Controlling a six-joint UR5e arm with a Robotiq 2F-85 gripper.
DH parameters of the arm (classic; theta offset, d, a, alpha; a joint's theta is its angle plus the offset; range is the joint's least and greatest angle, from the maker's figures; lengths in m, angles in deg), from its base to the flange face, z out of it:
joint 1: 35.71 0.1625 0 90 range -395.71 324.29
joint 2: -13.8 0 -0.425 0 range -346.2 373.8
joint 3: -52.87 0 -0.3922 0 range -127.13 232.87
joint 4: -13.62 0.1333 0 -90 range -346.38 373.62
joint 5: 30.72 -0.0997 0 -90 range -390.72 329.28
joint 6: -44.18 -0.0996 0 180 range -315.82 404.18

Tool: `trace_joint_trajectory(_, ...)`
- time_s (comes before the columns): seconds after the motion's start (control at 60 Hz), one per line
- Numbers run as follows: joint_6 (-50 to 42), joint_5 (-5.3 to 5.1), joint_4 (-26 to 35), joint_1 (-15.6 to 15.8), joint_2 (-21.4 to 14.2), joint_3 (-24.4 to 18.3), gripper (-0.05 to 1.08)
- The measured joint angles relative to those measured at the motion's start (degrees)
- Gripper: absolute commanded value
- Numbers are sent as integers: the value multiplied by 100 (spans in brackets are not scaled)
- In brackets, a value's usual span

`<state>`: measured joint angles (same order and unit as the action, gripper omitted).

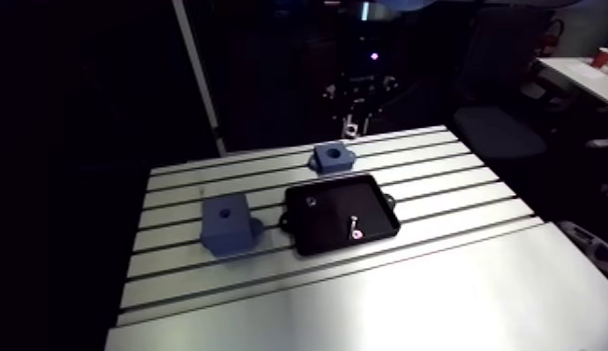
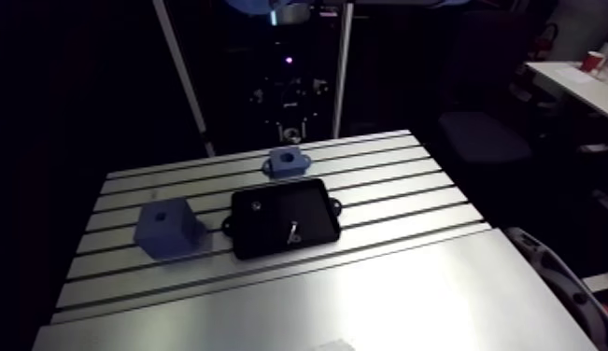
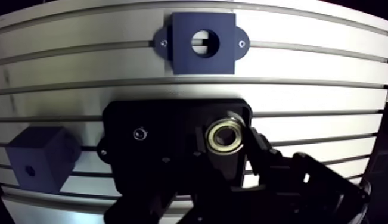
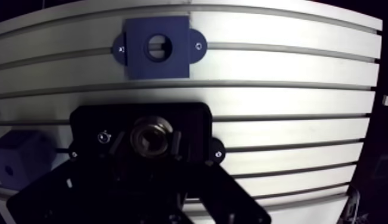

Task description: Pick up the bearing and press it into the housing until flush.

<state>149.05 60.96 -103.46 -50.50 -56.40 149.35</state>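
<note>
The claw [image 4: 147, 143] is clenched on the bearing [image 4: 151, 132], held above the tray [image 4: 195, 120]. Carrying it to the housing [image 4: 136, 62] beyond the tray and pressing it flush remains.

Got a black tray [image 1: 324, 222] on the table [image 1: 457, 299], blue housing [image 1: 333, 157] just behind it, blue block [image 1: 226, 224] beside, pin [image 1: 353, 224] inside.
</note>
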Motion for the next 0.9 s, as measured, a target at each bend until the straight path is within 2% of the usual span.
trace_joint_trajectory(0.4,-107,-19,86,77,263,-321,72)
trace_joint_trajectory(0.9,-165,0,111,102,928,-780,72)
